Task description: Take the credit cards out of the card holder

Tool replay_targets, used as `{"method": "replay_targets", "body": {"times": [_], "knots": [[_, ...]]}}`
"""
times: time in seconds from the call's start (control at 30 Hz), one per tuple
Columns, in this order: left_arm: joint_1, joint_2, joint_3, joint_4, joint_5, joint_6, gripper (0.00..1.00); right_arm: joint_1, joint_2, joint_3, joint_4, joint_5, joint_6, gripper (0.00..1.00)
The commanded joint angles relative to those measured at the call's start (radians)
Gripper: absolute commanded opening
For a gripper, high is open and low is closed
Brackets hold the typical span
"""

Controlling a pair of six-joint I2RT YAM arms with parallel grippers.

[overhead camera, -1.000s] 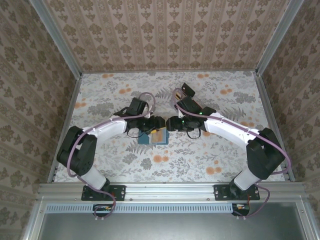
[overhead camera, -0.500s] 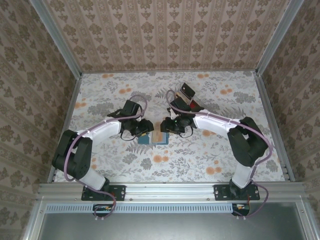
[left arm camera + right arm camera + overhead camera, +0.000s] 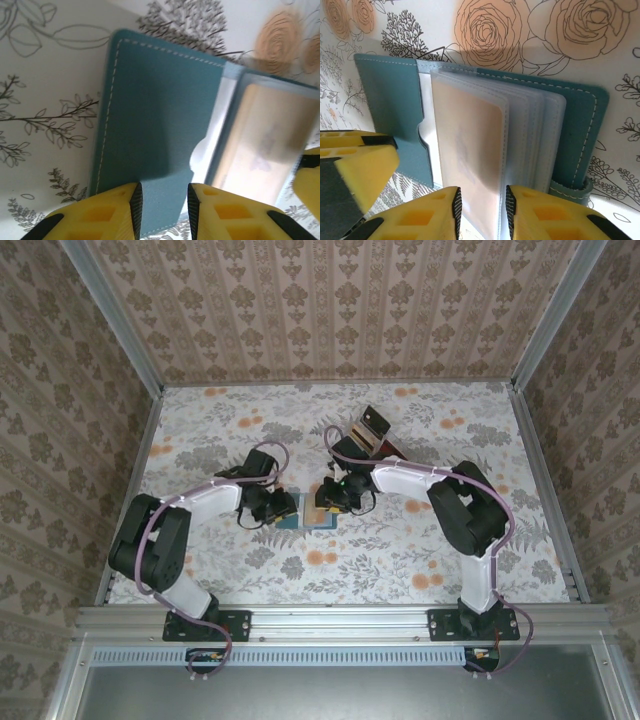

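The teal card holder (image 3: 305, 519) lies open on the flowered table, between the two grippers. Its left flap (image 3: 150, 110) is plain teal with white stitching. To its right stands a stack of clear sleeves (image 3: 520, 135); the front sleeve holds a pale credit card (image 3: 470, 145), also seen blurred as a pale card (image 3: 265, 140). My left gripper (image 3: 164, 202) hovers low over the left flap's near edge, jaws apart with only the flap showing between them. My right gripper (image 3: 482, 207) stands over the front sleeve's near edge, jaws apart. In the top view the left gripper (image 3: 283, 507) and right gripper (image 3: 325, 502) nearly meet.
A small dark boxy object (image 3: 368, 426) sits behind the right gripper toward the back of the table. Patterned walls and metal rails close the table on three sides. The left gripper's yellow finger (image 3: 360, 167) sits close beside the right gripper.
Both grippers have come down and to the left onto the card holder, and their jaws have narrowed. The right arm's elbow has folded in toward the centre.
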Motion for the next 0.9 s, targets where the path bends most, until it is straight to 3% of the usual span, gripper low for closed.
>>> {"method": "replay_targets", "body": {"times": [0.0,0.3,0.47,0.7,0.87], "knots": [[0.003,0.027,-0.013,-0.009,-0.02,0.004,0.32,0.006,0.029,0.037,-0.027,-0.02,0.015,0.34],[-0.001,0.027,-0.041,-0.012,-0.029,0.009,0.3,0.006,0.016,0.025,0.054,-0.095,0.017,0.32],[-0.003,0.007,-0.033,-0.024,-0.019,0.012,0.29,0.016,-0.013,0.03,0.12,-0.187,0.024,0.38],[0.006,-0.187,-0.014,-0.229,-0.129,0.064,0.33,0.057,0.057,0.112,0.102,-0.181,0.045,0.44],[0.099,-0.321,-0.072,-0.289,-0.155,0.06,0.33,0.082,0.112,0.169,0.108,-0.166,0.059,0.48]]}}
